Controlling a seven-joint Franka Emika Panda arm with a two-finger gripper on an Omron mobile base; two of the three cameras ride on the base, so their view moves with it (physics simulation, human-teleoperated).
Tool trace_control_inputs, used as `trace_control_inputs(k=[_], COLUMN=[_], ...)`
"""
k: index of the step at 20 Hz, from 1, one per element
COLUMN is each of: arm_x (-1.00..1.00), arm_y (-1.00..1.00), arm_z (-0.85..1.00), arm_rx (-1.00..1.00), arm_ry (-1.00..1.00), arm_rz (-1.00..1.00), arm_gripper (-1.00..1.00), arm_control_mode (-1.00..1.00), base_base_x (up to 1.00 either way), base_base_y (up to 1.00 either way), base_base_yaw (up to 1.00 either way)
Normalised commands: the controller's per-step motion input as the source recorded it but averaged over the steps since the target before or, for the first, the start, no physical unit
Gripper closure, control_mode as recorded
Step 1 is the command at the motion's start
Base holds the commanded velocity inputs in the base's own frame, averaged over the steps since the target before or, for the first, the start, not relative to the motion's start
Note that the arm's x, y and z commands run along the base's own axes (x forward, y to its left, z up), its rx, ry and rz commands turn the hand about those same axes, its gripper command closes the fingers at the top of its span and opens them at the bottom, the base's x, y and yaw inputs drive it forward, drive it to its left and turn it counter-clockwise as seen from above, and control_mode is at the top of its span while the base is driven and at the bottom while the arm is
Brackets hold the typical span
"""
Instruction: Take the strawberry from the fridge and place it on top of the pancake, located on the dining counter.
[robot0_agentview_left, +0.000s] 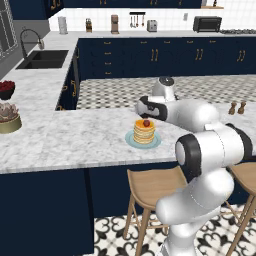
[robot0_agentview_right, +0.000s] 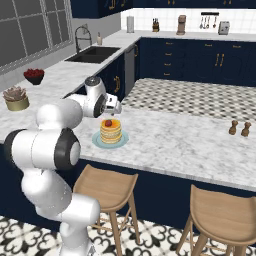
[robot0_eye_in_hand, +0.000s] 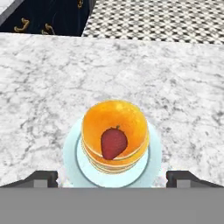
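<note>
Strawberry (robot0_eye_in_hand: 113, 142), small, red and pointed, lies on the round golden pancake (robot0_eye_in_hand: 115, 127) stack, on a marbled counter (robot0_eye_in_hand: 39, 109). Gripper (robot0_eye_in_hand: 112, 179) spread wide, empty.

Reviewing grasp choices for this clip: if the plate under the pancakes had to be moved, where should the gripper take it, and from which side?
Judging by shape, take the plate at its exposed pale rim, from the side and low over the dining counter. The pancake stack covers its middle, with the strawberry lying on top, so coming straight down would probably hit them. The open gripper hangs above it.
</note>
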Motion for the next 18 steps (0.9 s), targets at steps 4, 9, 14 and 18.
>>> trace_control_inputs(k=[4, 9, 14, 18], arm_x=[-1.00, -1.00, -1.00, -1.00], arm_y=[-0.02, -0.12, -0.03, 0.00], arm_z=[0.88, 0.77, 0.87, 0.88], arm_rx=[0.00, 0.00, 0.00, 0.00], arm_ry=[-0.16, -0.21, -0.16, -0.07], arm_rz=[-0.01, 0.00, 0.00, -0.03], arm_gripper=[-1.00, -1.00, -1.00, -1.00], arm_control_mode=[-1.00, -1.00, -1.00, -1.00], base_base_x=[0.00, 0.00, 0.00, 0.00], base_base_y=[0.00, 0.00, 0.00, 0.00], base_base_yaw=[0.00, 0.00, 0.00, 0.00])
